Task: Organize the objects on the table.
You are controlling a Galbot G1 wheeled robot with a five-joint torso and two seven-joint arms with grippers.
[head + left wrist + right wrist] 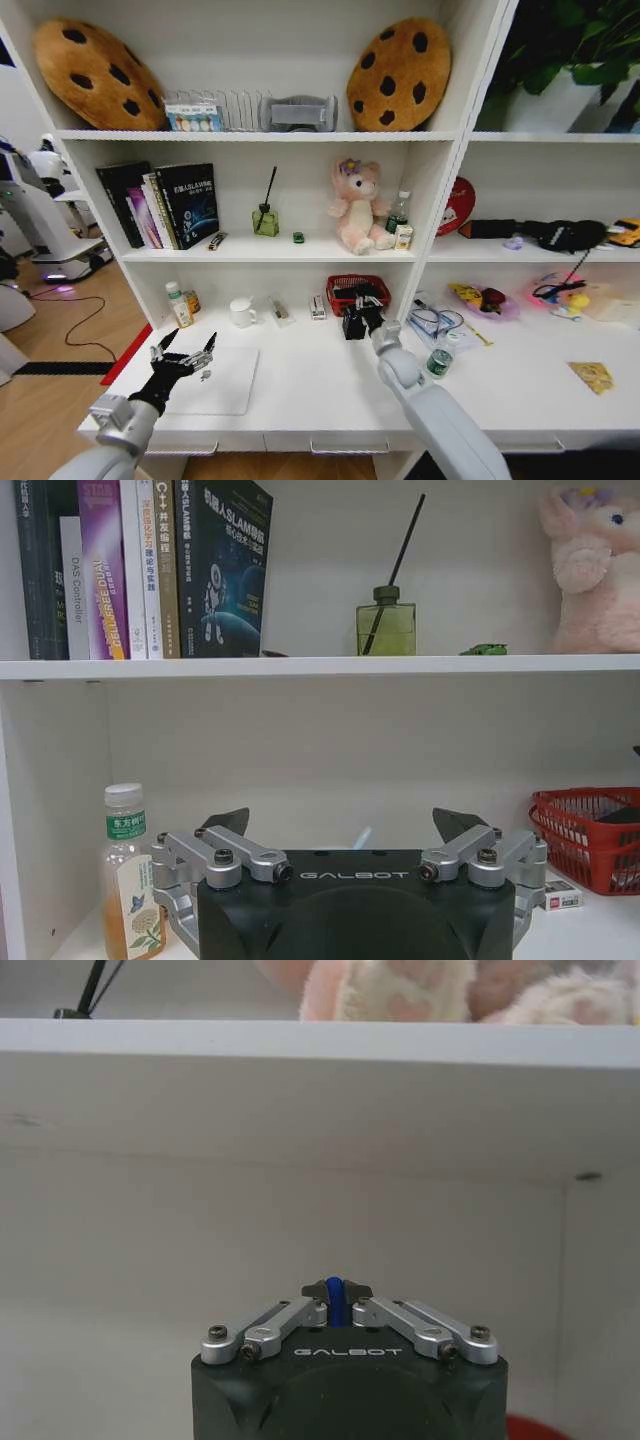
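White worktop [300, 385] under the shelves carries the laptop [215, 385] and green can [438, 362]. Left gripper [185, 352] hovers spread over the laptop. Right gripper [360, 318], by the red basket [357, 284], is clenched on a blue pen [335, 1300]. Basket contents unclear.

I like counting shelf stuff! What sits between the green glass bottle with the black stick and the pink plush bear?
In the head view, a tiny green-and-black gadget lies between the green glass bottle and the pink plush bear.
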